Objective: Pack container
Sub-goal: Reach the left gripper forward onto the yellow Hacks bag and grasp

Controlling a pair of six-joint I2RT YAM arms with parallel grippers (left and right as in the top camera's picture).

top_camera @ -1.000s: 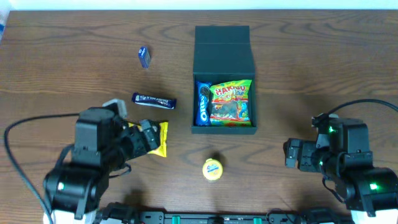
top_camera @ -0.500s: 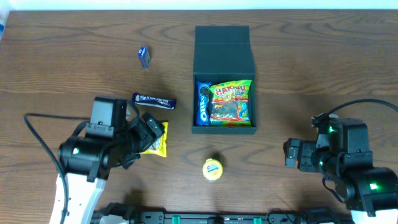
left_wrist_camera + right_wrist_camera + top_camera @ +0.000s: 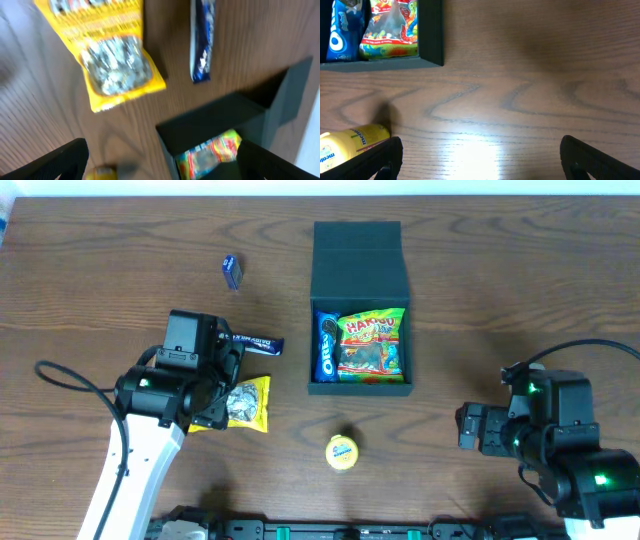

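The dark teal container [image 3: 360,388] stands at the table's middle with its flap lid [image 3: 357,260] open at the far side. Inside lie a blue Oreo pack [image 3: 326,345] and a Haribo bag [image 3: 374,343]. My left gripper [image 3: 226,376] is open and empty, hovering left of the container over a yellow snack packet [image 3: 250,402] and a dark blue bar [image 3: 262,342]. The left wrist view shows the gripper [image 3: 165,167], packet [image 3: 115,60], bar [image 3: 202,40] and container [image 3: 225,120]. My right gripper [image 3: 470,428] is open and empty to the container's lower right, its fingers [image 3: 480,160] over bare wood.
A yellow round tin [image 3: 342,451] lies in front of the container; it also shows in the right wrist view [image 3: 350,142]. A small blue packet [image 3: 232,271] lies at the far left. The container's corner [image 3: 432,40] shows in the right wrist view.
My left arm has moved away from the front edge and slightly right, uncovering most of the yellow packet and now partly covering the blue bar. The right arm has not moved.
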